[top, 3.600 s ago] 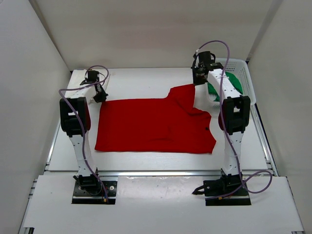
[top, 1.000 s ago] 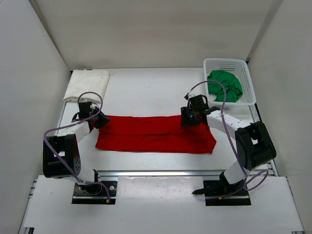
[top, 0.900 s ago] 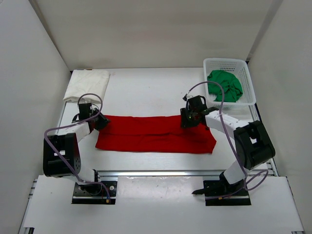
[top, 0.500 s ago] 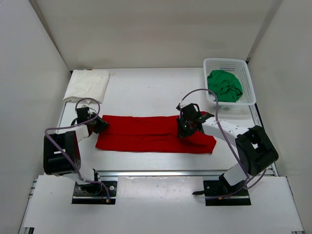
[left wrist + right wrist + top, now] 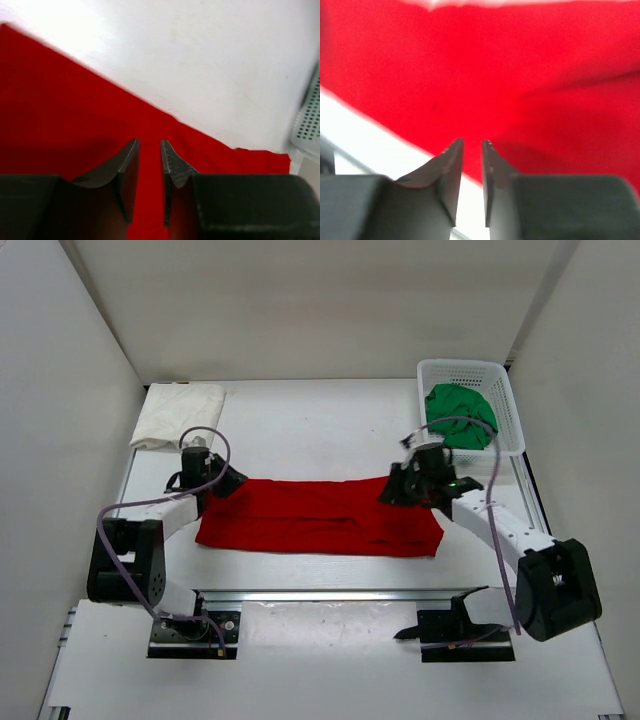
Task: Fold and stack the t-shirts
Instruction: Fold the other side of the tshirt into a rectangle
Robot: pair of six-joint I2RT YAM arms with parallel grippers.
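Note:
The red t-shirt point(image 5: 320, 517) lies folded into a long strip across the middle of the table. My left gripper point(image 5: 228, 482) hovers at its far left corner. In the left wrist view this gripper point(image 5: 149, 145) is open by a narrow gap, with only red cloth point(image 5: 60, 110) beneath. My right gripper point(image 5: 392, 490) sits over the strip's far right end. Its jaws point(image 5: 472, 145) also stand slightly open and empty above the red cloth point(image 5: 520, 75). The cream-white t-shirt point(image 5: 178, 412) lies folded at the back left. The green t-shirt point(image 5: 460, 415) is bunched in the basket.
The white mesh basket point(image 5: 470, 370) stands at the back right corner, and its edge shows in the left wrist view point(image 5: 307, 125). White walls close in the table on three sides. A metal rail point(image 5: 320, 593) runs along the near edge.
The red shirt, spread flat earlier, is now a narrow strip. The left gripper has shifted right along the top edge. The right arm has swung out to the right, its jaws reopened slightly.

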